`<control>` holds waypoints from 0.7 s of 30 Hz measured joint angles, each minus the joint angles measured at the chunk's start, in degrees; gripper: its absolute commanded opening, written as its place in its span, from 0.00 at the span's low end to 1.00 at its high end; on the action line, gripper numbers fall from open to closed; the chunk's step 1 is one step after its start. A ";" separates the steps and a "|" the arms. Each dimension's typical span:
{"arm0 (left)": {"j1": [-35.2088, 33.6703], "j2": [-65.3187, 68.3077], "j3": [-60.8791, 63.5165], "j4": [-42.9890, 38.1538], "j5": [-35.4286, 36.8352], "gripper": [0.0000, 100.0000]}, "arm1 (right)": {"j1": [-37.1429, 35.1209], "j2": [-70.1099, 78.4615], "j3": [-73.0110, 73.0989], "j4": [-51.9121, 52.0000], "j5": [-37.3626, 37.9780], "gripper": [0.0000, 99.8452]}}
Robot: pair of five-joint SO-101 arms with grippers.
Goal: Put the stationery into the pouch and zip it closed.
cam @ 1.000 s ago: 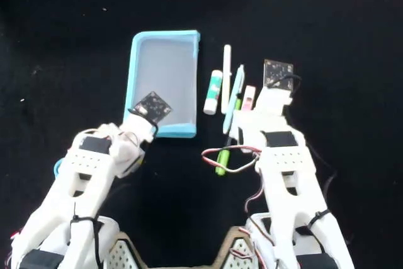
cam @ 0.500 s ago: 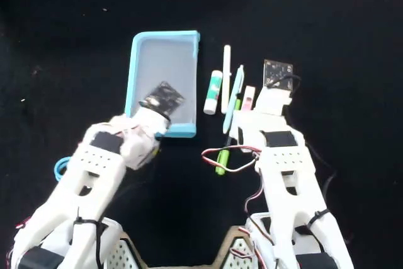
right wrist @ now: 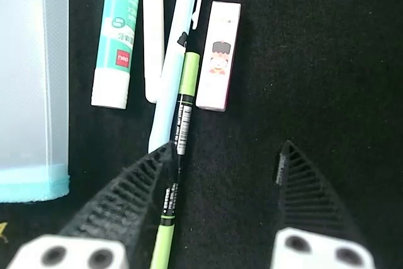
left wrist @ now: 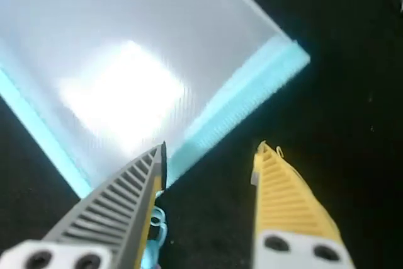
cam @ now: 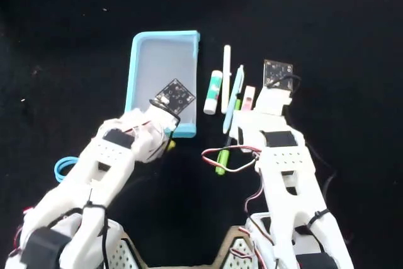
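The translucent pouch with its light-blue border lies flat at the table's middle left. My left gripper hovers open over the middle of its near edge; the grey and yellow fingers straddle the pouch's blue end edge. To the right of the pouch lie a glue stick, a white pen, a light-blue pen, a green marker and a small eraser. My right gripper stands open just short of the eraser, one black finger touching or just over the green marker.
A light-blue loop of cord lies beside the left arm. Red and white wires hang from the right arm across the green marker. Black table surface stretches free to the far left and far right.
My left gripper has swung to the right along the pouch's near edge, from its near left part to the middle of that edge. The right arm and the stationery have stayed put.
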 measured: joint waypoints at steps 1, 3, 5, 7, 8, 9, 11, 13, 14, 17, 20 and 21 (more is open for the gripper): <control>0.00 1.32 -0.79 0.00 0.00 0.23 | 0.00 0.00 0.00 0.00 0.00 0.26; 0.00 3.96 -2.81 -0.79 0.00 0.23 | 0.00 0.00 0.00 0.00 0.00 0.26; 0.00 6.95 -4.84 -2.81 0.00 0.23 | 0.00 0.00 0.00 0.00 0.00 0.26; 0.00 9.76 -7.03 -4.22 0.00 0.23 | 0.00 0.00 0.00 0.00 0.00 0.26; 0.00 11.08 -7.91 -4.48 0.00 0.23 | 0.00 0.00 0.00 0.00 0.00 0.26; 0.00 12.40 -8.70 -4.75 0.00 0.23 | 0.00 0.00 0.00 0.00 0.00 0.26; 0.00 14.95 -10.11 -4.84 0.00 0.22 | 0.00 0.00 0.00 0.00 0.00 0.26; -0.88 17.05 -11.52 -4.92 0.00 0.20 | 0.00 0.00 0.00 0.00 0.00 0.26; -1.49 17.93 -12.40 -4.92 0.00 0.19 | 0.00 0.00 0.00 0.00 0.00 0.26; -4.04 18.81 -14.77 -4.92 0.00 0.19 | 0.00 0.00 0.00 0.00 0.00 0.26; -6.59 18.99 -15.91 -4.92 0.00 0.19 | 0.00 0.00 0.00 0.00 0.00 0.26; -7.21 18.99 -16.09 -4.92 0.00 0.18 | 0.00 0.00 0.00 0.00 0.00 0.26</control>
